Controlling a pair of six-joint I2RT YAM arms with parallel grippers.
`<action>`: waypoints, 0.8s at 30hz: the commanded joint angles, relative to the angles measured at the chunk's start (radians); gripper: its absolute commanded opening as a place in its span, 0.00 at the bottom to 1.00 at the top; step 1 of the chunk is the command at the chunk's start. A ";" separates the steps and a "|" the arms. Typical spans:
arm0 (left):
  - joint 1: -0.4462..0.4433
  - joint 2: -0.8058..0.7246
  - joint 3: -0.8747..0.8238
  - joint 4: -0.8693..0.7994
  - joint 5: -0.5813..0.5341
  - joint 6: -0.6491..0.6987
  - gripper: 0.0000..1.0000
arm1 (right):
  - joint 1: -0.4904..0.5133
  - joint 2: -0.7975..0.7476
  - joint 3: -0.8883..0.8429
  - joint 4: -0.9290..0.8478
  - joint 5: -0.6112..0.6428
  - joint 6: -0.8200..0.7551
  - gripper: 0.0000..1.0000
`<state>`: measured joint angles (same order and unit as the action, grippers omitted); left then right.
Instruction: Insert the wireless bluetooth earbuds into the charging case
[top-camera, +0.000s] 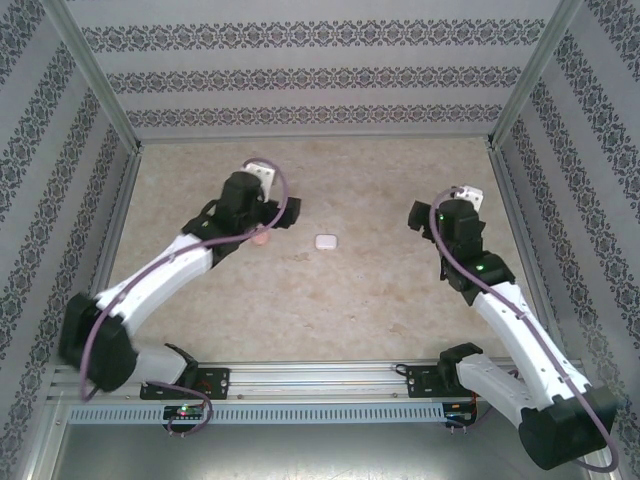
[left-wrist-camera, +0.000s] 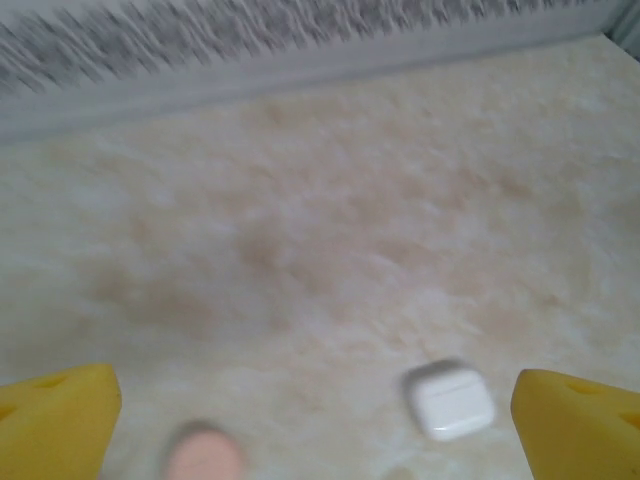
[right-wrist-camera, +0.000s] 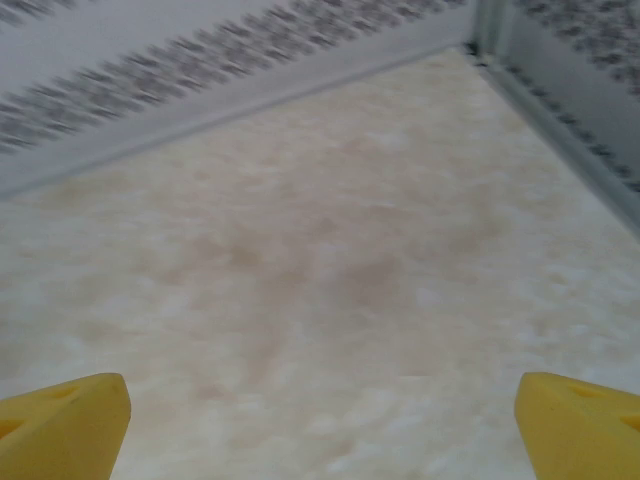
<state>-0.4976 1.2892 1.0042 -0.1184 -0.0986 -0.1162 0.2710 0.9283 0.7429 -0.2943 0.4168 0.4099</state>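
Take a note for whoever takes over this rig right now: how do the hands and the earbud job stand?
Left hand: open, empty, well above the table.
Right hand: open, empty, over the table's right side.
White case: on the table near the left hand, lid apparently shut. A small pink thing lies near it, too blurred to name.
Done: cannot tell whether earbuds are inside.
Left: probably identify the pink thing, then seat any loose earbuds.
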 joint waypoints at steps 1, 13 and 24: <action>0.051 -0.106 -0.171 0.149 -0.178 0.250 0.99 | -0.032 0.036 -0.099 0.230 0.171 -0.176 0.98; 0.319 -0.023 -0.722 0.906 -0.081 0.185 1.00 | -0.127 0.276 -0.313 0.813 0.013 -0.351 0.98; 0.474 0.226 -0.664 1.038 0.203 0.180 1.00 | -0.218 0.556 -0.389 1.212 -0.275 -0.386 0.98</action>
<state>-0.0566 1.4696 0.3260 0.8097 -0.0269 0.0750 0.0944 1.4536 0.3626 0.7616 0.2668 0.0208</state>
